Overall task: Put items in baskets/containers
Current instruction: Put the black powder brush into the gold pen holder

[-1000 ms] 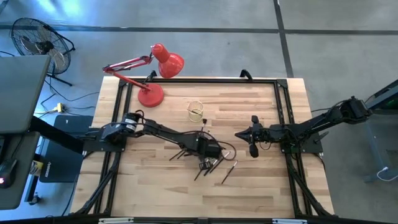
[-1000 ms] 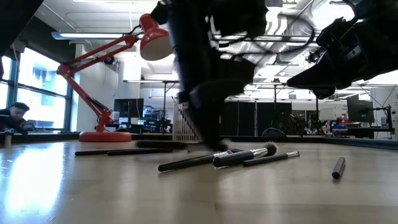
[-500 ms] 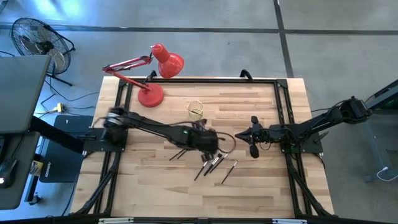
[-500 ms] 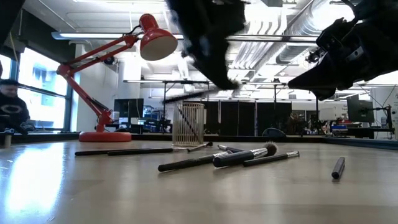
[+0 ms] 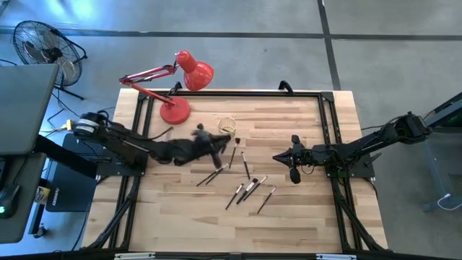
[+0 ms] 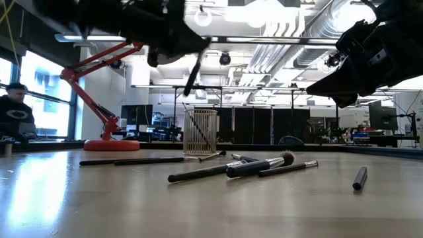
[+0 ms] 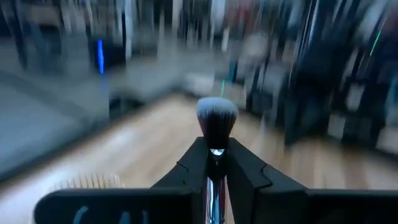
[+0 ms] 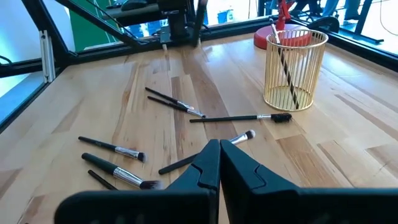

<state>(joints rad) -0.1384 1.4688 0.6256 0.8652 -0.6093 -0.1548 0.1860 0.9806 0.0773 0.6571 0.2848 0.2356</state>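
Observation:
My left gripper [image 5: 221, 141] hangs above the table just short of the small round cup of thin golden wires [image 5: 227, 128], shut on a dark-handled brush [image 7: 216, 119] with a fluffy head. The cup [image 8: 295, 68] stands upright and holds one brush [image 8: 283, 59] leaning inside. Several brushes [image 5: 244, 186] lie flat on the wood near the table's middle, also seen from table height [image 6: 228, 169]. My right gripper [image 8: 217, 152] waits shut above the table's right half [image 5: 276, 156], touching nothing. My left gripper pinches the brush between its two fingers at the pale ferrule [image 7: 215, 153], just behind the bristle head. The brush lies across the fingers with its head sticking up above the tips. It is lifted clear of the table and shows as a tilted dark stick [image 6: 193, 74] in the low view.
A red desk lamp stands with its base [image 5: 174, 111] at the far left corner, its arm reaching over the far edge. A black frame rail [image 5: 253, 94] runs round the tabletop. Bare wood lies along the near side. A person sits beyond the table [image 6: 14, 119].
My left gripper has risen from the pile of brushes with one brush and drawn back toward the table's left and far side, up beside the cup. It has tipped from pointing down to pointing level. The brush is lifted clear; the other brushes stay put.

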